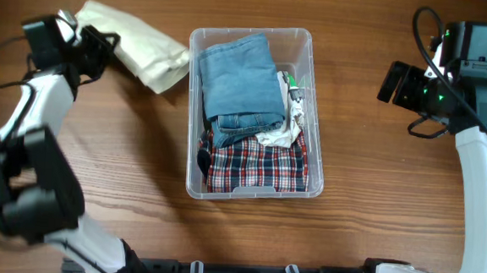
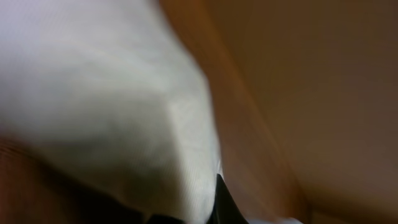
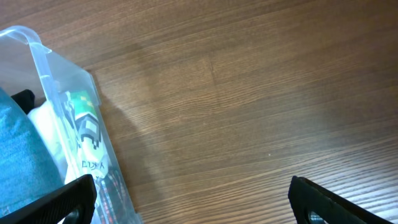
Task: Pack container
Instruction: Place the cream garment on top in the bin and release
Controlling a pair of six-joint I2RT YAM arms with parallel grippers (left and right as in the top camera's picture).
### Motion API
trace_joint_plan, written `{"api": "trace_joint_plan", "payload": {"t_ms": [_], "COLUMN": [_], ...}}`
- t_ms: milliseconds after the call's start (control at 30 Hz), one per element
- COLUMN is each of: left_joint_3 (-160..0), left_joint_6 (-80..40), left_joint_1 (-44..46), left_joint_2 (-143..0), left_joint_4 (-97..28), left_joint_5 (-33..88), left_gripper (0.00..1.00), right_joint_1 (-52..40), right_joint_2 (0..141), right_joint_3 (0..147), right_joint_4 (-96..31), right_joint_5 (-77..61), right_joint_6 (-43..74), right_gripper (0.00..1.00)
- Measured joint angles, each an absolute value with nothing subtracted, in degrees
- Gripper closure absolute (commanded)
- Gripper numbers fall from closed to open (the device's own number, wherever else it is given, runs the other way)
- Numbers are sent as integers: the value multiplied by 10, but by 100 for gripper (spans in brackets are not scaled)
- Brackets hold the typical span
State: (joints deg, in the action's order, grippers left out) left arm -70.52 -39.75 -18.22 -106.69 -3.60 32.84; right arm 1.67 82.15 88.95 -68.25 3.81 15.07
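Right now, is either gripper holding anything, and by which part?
Left gripper seems to hold the cream garment by its left end; right gripper is open, empty.

A big, soft, whitish cloth (image 2: 106,106) fills the left side, very close and blurry. A fold line runs down its middle. The brown wooden worktop (image 2: 311,93) shows on the right. At the bottom, a dark pointed finger (image 2: 219,200) pokes up against the cloth's edge.
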Motion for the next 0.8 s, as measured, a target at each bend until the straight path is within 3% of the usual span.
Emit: {"api": "trace_joint_plan", "payload": {"t_ms": [200, 333, 467, 600, 800], "left_joint_3": [-705, -705, -704, -704, -703], "left_joint_6": [-351, -271, -139, 11, 137], "left_joint_1": [-143, 10, 169, 296, 358], "left_joint_2": [-797, -682, -681, -724, -837], "left_joint_4": [-133, -259, -329, -331, -277], "left_joint_5": [329, 333, 319, 232, 188], "left_gripper": [96, 96, 96, 96, 96], "right_joint_1": [17, 17, 17, 17, 17], "right_joint_2": [821, 821, 821, 821, 821], "right_joint_3": [889, 889, 889, 889, 889], "right_joint_4": [-687, -692, -695, -696, -697], "right_joint_5": [38, 38, 38, 38, 38], "right_joint_6": [151, 151, 151, 151, 151], "right_gripper": [0, 0, 0, 0, 0]}}
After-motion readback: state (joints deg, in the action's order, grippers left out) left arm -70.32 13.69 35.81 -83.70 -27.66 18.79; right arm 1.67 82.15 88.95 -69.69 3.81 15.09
